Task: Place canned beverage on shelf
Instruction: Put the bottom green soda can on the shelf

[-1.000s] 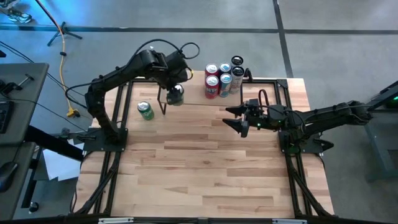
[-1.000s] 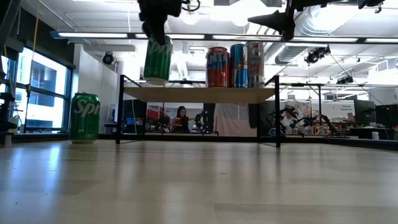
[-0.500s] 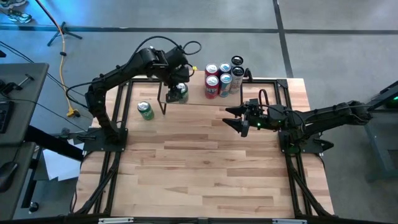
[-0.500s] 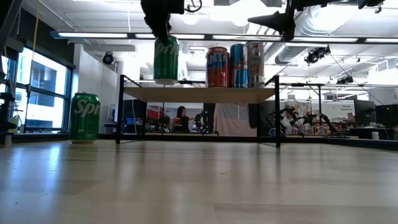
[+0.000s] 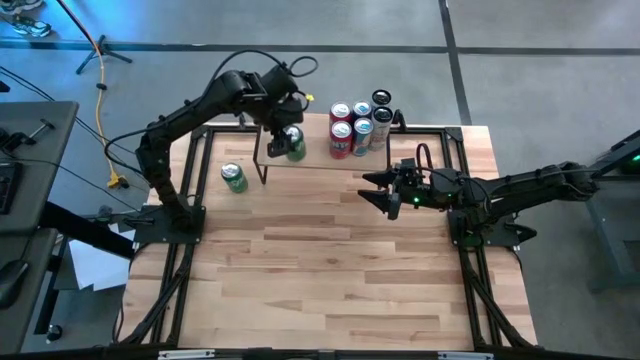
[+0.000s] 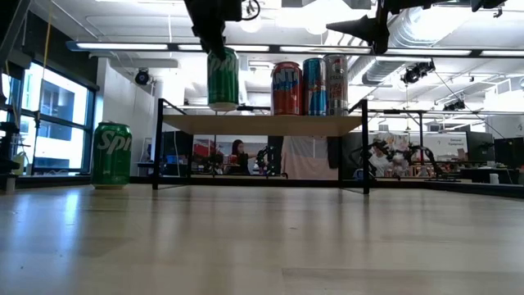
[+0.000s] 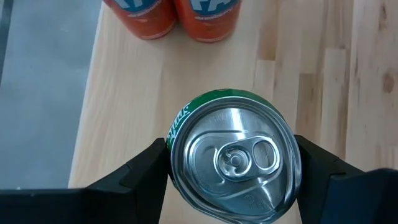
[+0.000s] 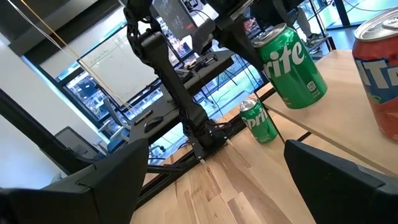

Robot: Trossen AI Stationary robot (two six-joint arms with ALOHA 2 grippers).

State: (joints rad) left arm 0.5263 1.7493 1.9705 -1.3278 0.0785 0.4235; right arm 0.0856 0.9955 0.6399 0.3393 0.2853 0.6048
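Held can point(image 6: 223, 78): green, upright, gripped near its top, base just over the shelf point(image 6: 262, 123), left of the standing cans point(image 6: 309, 85).
Left tool point(image 5: 281, 126): pinching the can, presumably for an upright set-down.
Right tool point(image 5: 377, 188): spread wide, empty, waiting over the table point(image 5: 330, 260).
Second green can point(image 5: 234, 178): on the table beside the shelf.

Left arm stretched far across, wrist bent down; left tool point(image 5: 291, 141) pointing down at a slant, fingers point(image 7: 140, 173) clamped on both sides of a green can point(image 7: 232, 155). Right arm high and level, reaching inward; right tool point(image 5: 377, 190) spread wide, holding nothing.
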